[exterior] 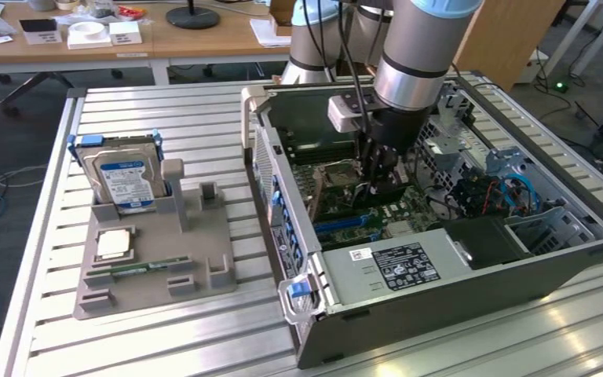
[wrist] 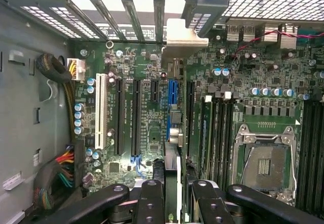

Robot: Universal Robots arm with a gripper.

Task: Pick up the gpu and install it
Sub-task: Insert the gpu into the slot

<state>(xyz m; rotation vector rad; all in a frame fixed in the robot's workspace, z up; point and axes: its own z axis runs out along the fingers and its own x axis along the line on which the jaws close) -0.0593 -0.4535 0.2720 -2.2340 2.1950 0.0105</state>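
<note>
There was one open computer case (exterior: 438, 294), one grey holder (exterior: 155, 302), one hard drive (exterior: 126, 179), one processor (exterior: 113, 243), one memory stick (exterior: 136, 269) and one gpu (wrist: 172, 183).

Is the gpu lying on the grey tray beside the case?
No, the gpu is held edge-on in the gripper over the motherboard, inside the case.

The hand (wrist: 177, 188) hides the near end of the gpu (wrist: 172, 158).

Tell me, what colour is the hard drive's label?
Blue and white label, clearest in the exterior view.
</note>
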